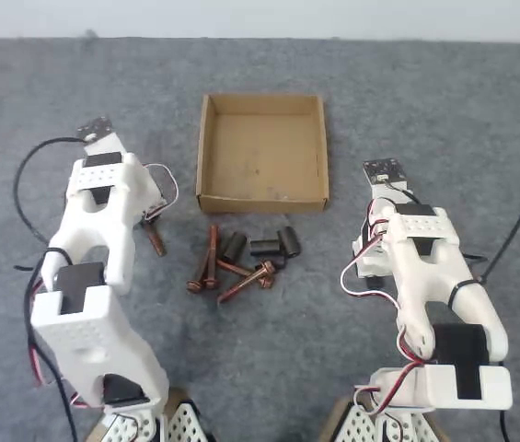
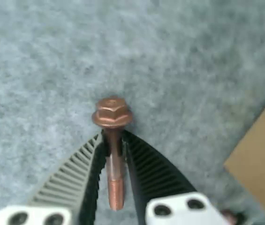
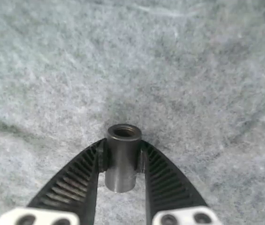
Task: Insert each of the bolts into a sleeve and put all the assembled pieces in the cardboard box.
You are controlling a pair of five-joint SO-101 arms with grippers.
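A grey felt-like mat (image 1: 425, 110) covers the table up to a pale wall (image 1: 260, 17) at the far edge. The left arm (image 1: 103, 221) and right arm (image 1: 425, 262) stand at either side, well apart. Between them, farther back, sits the cardboard box (image 1: 261, 201), open and with nothing in it. Just in front of it lie the loose bolts (image 1: 212, 262) in a crossed heap, with three loose sleeves (image 1: 264, 247) beside them. The left gripper (image 2: 113, 137) is clamped on the shank of a copper-coloured bolt (image 2: 113, 112). The hex head juts past the fingertips and the threaded end points back toward the wrist. The right gripper (image 3: 122, 146) is clamped on a dark sleeve (image 3: 122, 161), whose open bore faces away from the wrist. The step in hand looks like the mating of this pair. To do it well, the threaded tip has to lead, and as held it points the wrong way, so the left wrist likely needs to turn or regrip. The two axes should then be lined up before closing the gap, with the sleeve kept steady and the bolt fed slowly. A skewed entry could catch on the rim or twist either piece in its ribbed pads. No brand, label or writing can be read on the box, the arms or the parts.
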